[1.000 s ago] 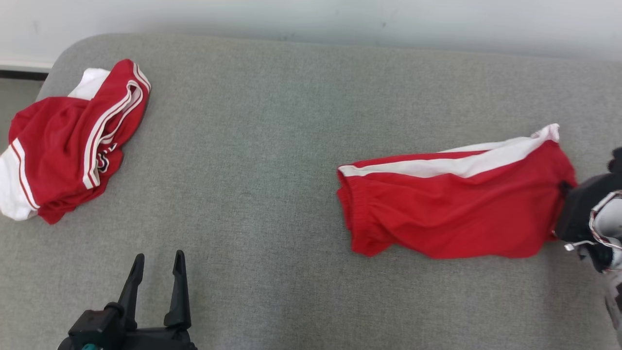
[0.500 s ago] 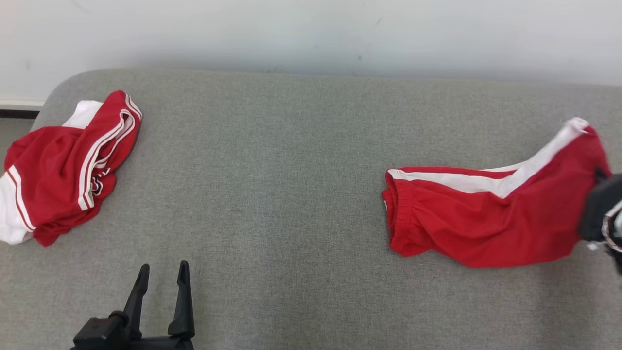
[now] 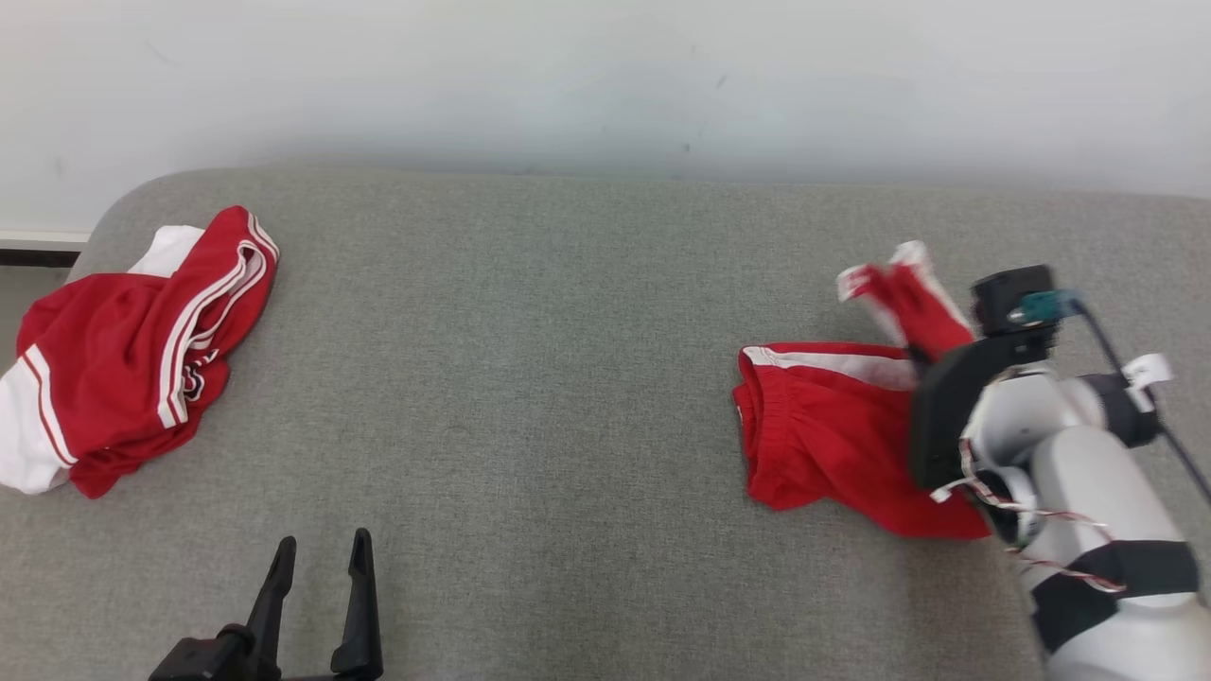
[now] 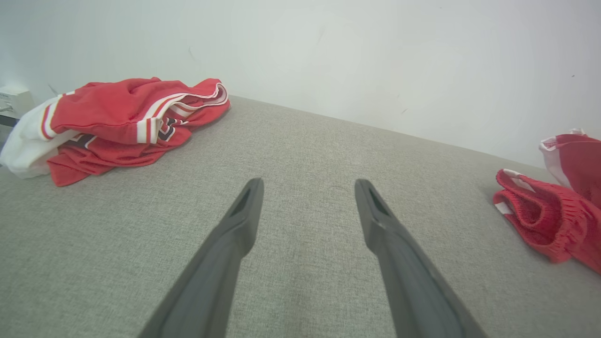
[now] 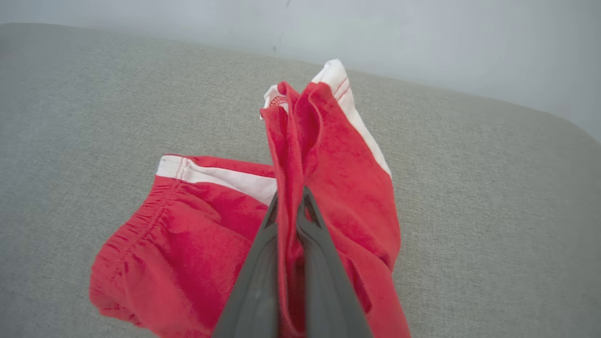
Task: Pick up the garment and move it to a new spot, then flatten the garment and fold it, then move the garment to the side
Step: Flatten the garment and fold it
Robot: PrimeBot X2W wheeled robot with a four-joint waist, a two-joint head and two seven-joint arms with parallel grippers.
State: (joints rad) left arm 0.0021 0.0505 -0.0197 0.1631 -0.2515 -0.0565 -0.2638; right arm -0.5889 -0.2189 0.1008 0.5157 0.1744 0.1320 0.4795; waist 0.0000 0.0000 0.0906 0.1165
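On the grey cushion, two garments: shorts pinched by the right gripper, jersey apart; left gripper spread.

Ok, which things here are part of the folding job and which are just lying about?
In the job:
red shorts, one end lifted
right claw, shut on the shorts
grey padded surface under them

Lying about:
crumpled red and white jersey, at the far left
left claw, open, holding nothing
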